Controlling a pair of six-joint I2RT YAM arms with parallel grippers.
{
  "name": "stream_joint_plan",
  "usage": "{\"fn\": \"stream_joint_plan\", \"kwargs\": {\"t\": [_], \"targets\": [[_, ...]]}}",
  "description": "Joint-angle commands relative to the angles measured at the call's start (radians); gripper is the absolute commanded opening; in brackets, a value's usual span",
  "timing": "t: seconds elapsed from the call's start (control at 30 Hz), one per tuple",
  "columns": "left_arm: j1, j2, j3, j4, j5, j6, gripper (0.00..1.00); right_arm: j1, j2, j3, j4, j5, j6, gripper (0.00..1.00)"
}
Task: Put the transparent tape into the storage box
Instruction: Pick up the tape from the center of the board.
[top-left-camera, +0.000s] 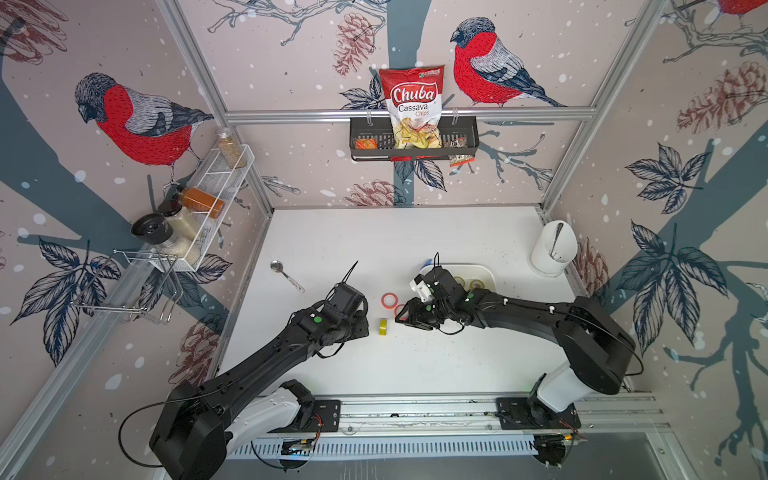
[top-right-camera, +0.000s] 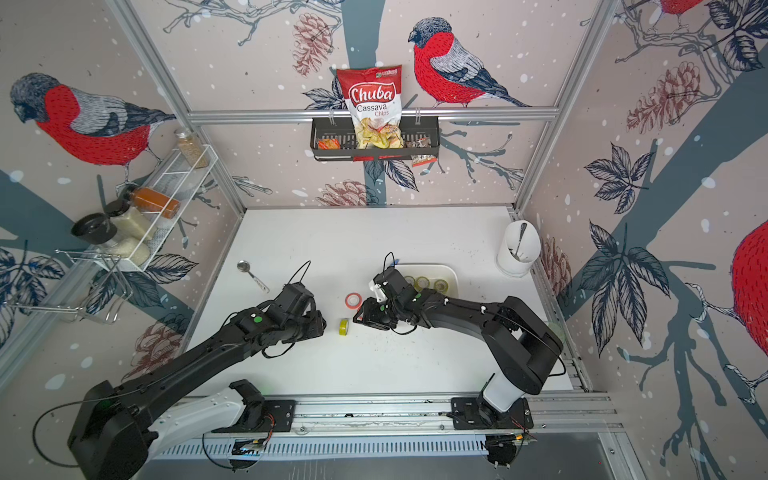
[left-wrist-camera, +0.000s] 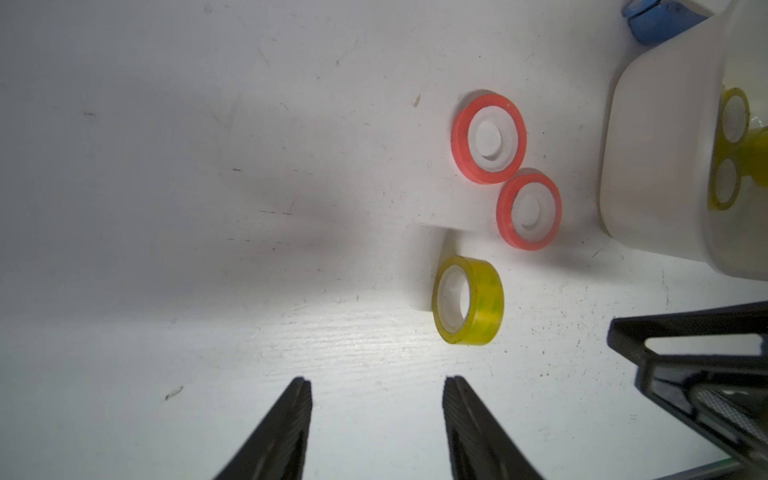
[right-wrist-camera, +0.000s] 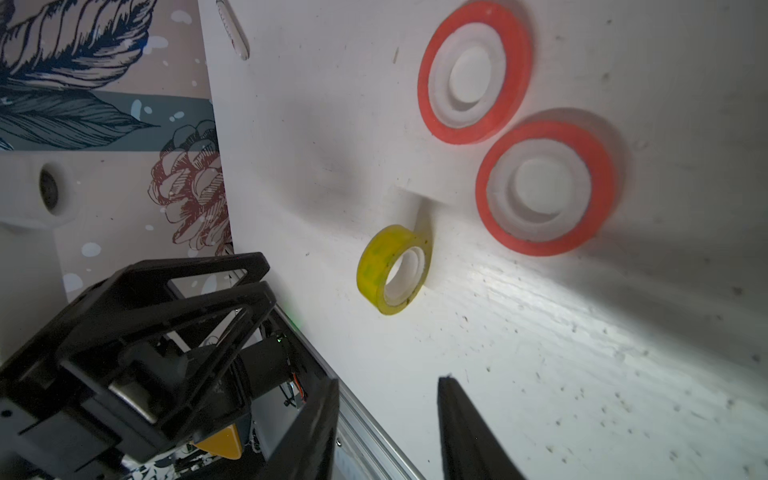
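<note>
White tabletop, scuffed; your transparent tape stands on edge between left gripper and right gripper, both gaping empty, its hole facing them; the storage box lies nearer your right arm.

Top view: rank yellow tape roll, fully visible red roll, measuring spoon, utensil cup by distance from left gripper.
From the left gripper:
1. yellow tape roll, just off its tips.
2. red roll, a little farther back.
3. measuring spoon, back-left.
4. utensil cup, far back-right corner.
</note>
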Motion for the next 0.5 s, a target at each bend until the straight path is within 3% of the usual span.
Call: {"fn": "stream_joint_plan", "kwargs": {"t": [0.0, 0.47], "targets": [[0.004, -0.007, -0.007, 0.054, 0.04, 0.014, 0.56, 0.005, 0.018, -0.026, 0.168, -0.028, 0.127, 0.45], [0.004, -0.046, -0.035, 0.08, 0.072, 0.007, 0.53, 0.027, 0.138, -0.025, 0.321, -0.057, 0.256, 0.41]]}}
